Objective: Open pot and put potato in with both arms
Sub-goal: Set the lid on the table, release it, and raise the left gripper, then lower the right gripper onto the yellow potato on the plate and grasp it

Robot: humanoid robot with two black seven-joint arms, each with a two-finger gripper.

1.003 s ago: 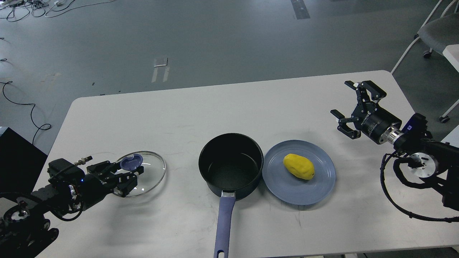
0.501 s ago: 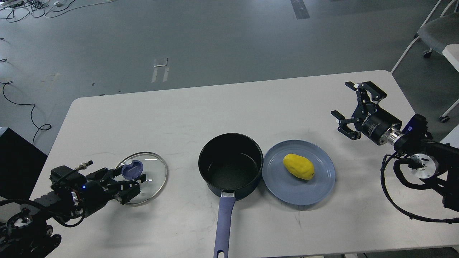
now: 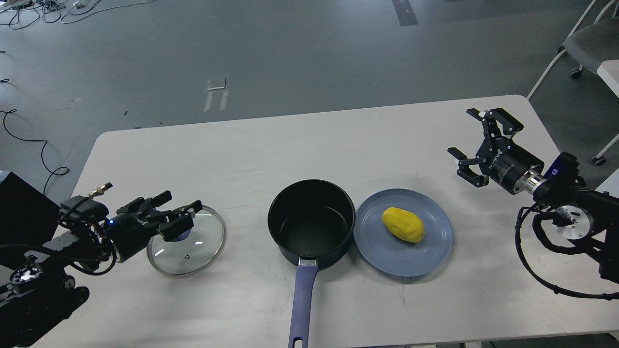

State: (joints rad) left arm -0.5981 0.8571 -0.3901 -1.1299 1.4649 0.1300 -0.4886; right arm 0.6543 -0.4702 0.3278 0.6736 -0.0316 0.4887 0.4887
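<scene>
The dark navy pot (image 3: pixel 312 224) stands open at the table's middle front, its blue handle (image 3: pixel 301 309) pointing toward me. Its glass lid (image 3: pixel 193 246) lies flat on the table to the left. My left gripper (image 3: pixel 176 212) is open and empty, hovering just over the lid's back-left part and hiding most of the blue knob. The yellow potato (image 3: pixel 403 224) lies on a flat blue plate (image 3: pixel 435 251) just right of the pot. My right gripper (image 3: pixel 462 133) is open and empty, held above the table well to the right of the plate.
The white table (image 3: pixel 290 145) reaches its right edge just past my right arm. A grey chair (image 3: pixel 590 43) stands off the back right corner. A black box (image 3: pixel 19 212) sits beside the table's left edge.
My left gripper has let go of the lid's knob and lifted. The lid now lies flat on the table. The right arm has barely moved.
</scene>
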